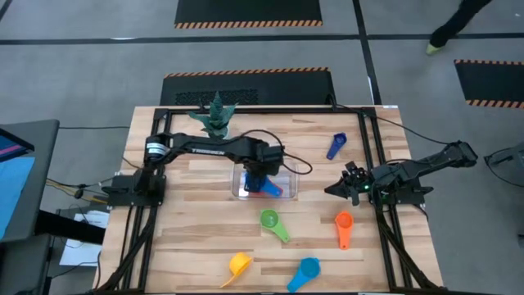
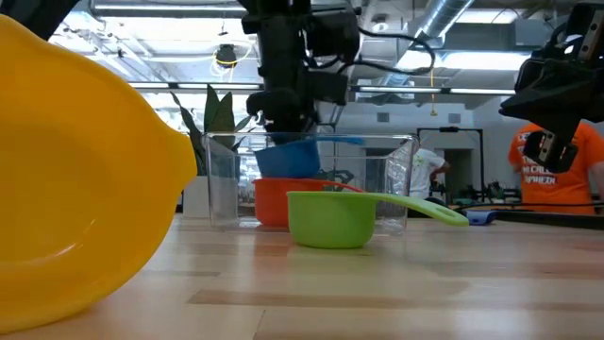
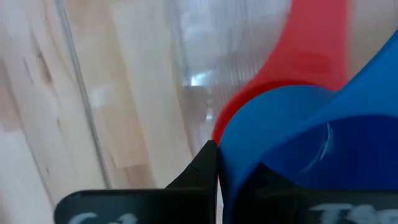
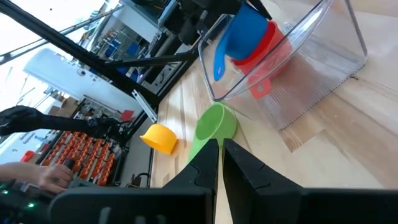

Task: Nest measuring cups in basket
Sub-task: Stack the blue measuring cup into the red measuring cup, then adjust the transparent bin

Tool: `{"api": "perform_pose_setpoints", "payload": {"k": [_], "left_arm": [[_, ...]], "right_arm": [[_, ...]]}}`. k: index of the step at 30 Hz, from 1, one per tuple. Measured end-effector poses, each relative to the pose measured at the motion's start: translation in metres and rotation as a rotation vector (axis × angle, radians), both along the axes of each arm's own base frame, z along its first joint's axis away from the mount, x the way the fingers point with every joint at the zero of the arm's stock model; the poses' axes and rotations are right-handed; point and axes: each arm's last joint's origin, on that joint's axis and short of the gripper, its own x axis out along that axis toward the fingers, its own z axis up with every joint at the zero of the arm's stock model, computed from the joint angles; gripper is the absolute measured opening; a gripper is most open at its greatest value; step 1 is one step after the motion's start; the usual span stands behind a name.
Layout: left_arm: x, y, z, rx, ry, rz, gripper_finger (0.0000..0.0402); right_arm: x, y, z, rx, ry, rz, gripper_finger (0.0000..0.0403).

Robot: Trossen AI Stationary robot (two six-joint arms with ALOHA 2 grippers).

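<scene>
Two cups in basket (image 1: 286, 190): left jaws (image 1: 260, 179) clamped on blue cup (image 2: 288, 157) above red cup (image 2: 283, 200); right jaws (image 1: 348, 188) together.

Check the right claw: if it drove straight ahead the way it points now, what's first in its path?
Probably the green measuring cup. The right claw, shut, points straight at it in its wrist view, with the basket beyond. In the high view the cup sits slightly off the claw's line, so a near miss is possible.
</scene>
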Motion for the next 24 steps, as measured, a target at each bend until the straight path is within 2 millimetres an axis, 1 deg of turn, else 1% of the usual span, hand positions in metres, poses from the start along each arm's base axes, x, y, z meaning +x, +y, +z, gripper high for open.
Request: {"api": "perform_pose_setpoints", "payload": {"k": [2,6,10,15,20,22,24], "left_arm": [[0.0,0.0,0.0,0.009,-0.002,0.036,0.0],[0.0,0.001,0.0,0.047,0.001,0.053,0.0005],[-0.004,-0.001,0.0,0.027,0.038,0.022,0.0027],[-0.004,-0.004,0.0,0.016,0.038,0.015,0.0054],[-0.004,-0.003,0.0,0.009,0.036,0.034,0.007],[-0.004,-0.002,0.003,0.003,0.042,0.065,0.0072],[-0.005,-0.002,0.014,-0.017,0.035,0.108,0.0072]], "right_arm": [[0.0,0.0,0.0,0.0,0.0,0.0,0.0047],[0.0,0.0,0.0,-0.001,0.0,0.0,0.0047],[0.0,0.0,0.0,-0.001,0.0,0.0,0.0047],[0.0,0.0,0.0,-0.002,0.001,0.0,0.0047],[0.0,0.0,0.0,-0.004,0.001,0.001,0.0047],[0.0,0.0,0.0,-0.004,0.003,0.0,0.0047],[0.0,0.0,-0.001,-0.007,0.011,0.0,0.0047]]}}
